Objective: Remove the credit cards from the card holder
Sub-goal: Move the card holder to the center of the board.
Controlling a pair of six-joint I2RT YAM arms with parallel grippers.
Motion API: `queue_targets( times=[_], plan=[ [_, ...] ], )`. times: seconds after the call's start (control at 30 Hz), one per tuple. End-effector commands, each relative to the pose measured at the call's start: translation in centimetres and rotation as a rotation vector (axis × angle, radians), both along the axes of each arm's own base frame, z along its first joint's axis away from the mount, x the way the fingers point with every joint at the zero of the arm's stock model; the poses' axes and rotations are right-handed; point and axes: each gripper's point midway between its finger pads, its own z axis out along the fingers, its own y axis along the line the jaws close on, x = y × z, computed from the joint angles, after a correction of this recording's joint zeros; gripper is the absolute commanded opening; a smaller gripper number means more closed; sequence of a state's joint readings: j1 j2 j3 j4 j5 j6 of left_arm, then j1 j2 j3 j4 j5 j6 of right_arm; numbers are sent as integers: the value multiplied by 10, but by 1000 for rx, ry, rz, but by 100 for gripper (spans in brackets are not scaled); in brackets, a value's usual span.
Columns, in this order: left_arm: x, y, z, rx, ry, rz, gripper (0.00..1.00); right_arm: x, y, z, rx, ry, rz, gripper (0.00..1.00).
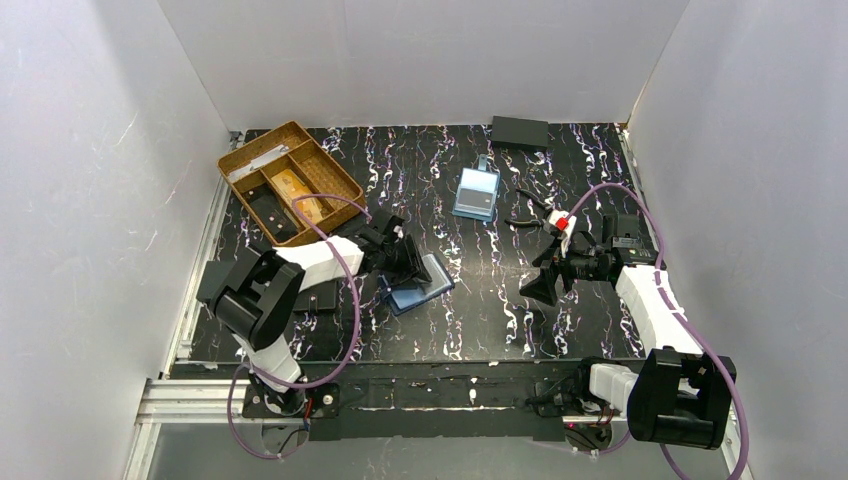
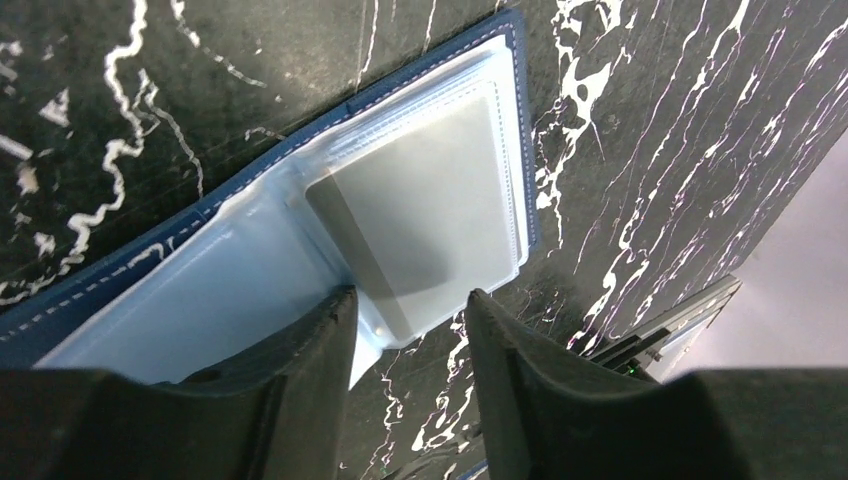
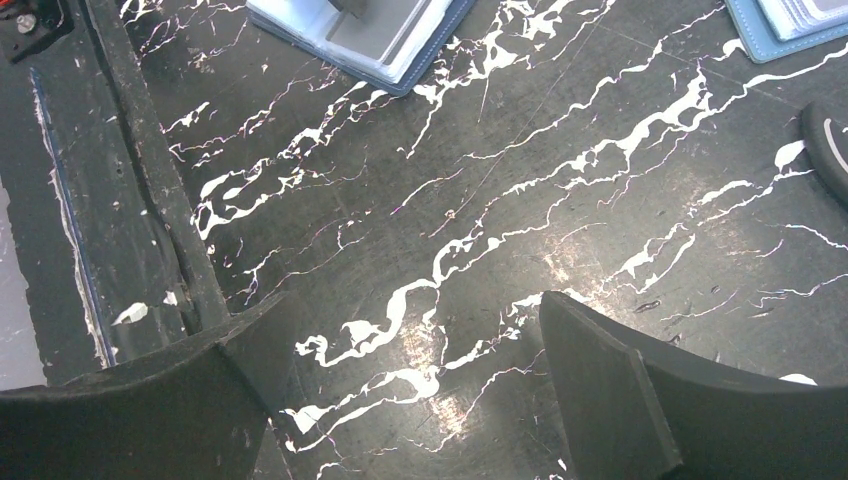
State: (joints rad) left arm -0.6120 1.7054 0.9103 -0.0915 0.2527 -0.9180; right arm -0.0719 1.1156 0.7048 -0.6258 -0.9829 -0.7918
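Far left, I'm seeing the wooden tray (image 1: 290, 180) sitting at the back corner of the table (image 1: 480, 330). My left gripper (image 1: 412, 265) is hanging low over the card holder (image 1: 428, 287), which is lying open and flat on the table just right of that arm. On the wrist view its fingers (image 2: 300, 390) are standing a modest gap apart, straddling the near corner of the clear sleeve and gripping nothing. A pale card (image 2: 430, 180) is sitting inside that sleeve. Further right, the light blue case (image 1: 476, 192) is lying toward the back. My right gripper (image 1: 543, 287) is hovering above the marbled surface, fingers (image 3: 660, 400) spread wide, holding nothing.
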Motion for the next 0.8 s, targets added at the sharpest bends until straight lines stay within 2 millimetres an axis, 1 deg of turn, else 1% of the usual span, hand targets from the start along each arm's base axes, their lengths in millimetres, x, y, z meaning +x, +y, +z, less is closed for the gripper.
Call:
queue_targets(
  times=[0.0, 0.13, 0.2, 0.33, 0.5, 0.63, 0.67, 0.77],
  plan=[
    [-10, 2, -19, 38, 58, -71, 40, 4, 2, 9, 24, -26, 10, 98],
    [-16, -11, -23, -15, 66, -169, 34, 4, 2, 9, 25, -26, 12, 98],
    [-21, -21, -24, -42, 67, -248, 32, 3, 2, 9, 26, -25, 13, 98],
    [-28, -41, -25, -72, 78, -336, 29, 3, 4, 10, 39, -18, 19, 98],
    [-30, -69, -20, -116, 49, -384, 29, 2, 12, 14, 119, 48, 26, 98],
    [-29, -97, -14, -175, 35, -400, 30, 4, 22, 11, 152, 137, 34, 97],
    [-26, -104, -12, -191, 18, -400, 30, 4, 24, 9, 152, 158, 38, 97],
    [-22, -113, -7, -202, -7, -393, 31, 6, 28, 7, 157, 206, 35, 96]
  ],
)
